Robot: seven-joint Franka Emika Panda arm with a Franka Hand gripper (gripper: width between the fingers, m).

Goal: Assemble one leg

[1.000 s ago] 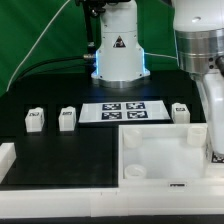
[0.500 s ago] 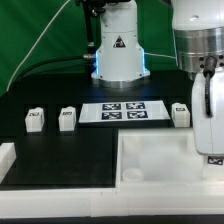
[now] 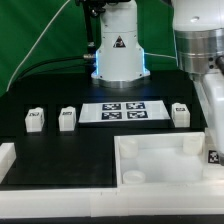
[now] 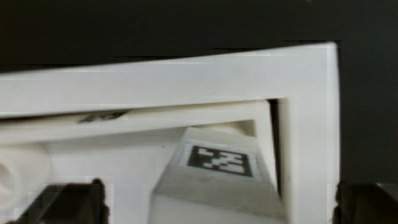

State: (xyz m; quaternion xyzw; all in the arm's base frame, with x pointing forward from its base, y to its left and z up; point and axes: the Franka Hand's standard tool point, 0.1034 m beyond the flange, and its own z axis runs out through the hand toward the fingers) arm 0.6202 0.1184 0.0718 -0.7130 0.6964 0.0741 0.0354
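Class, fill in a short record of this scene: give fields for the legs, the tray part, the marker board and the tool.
legs on table: three, at
tray: near the front edge of the table, on the exterior view's right
marker board: flat, between the legs
tool: low at the tray's right side; fingers hard to make out
tagged piece: seen inside the tray in the wrist view

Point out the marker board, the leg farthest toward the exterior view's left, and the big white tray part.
marker board (image 3: 122,112): exterior view, centre of board.
leg (image 3: 35,120): exterior view, front face.
tray part (image 3: 150,146): exterior view, back rim.
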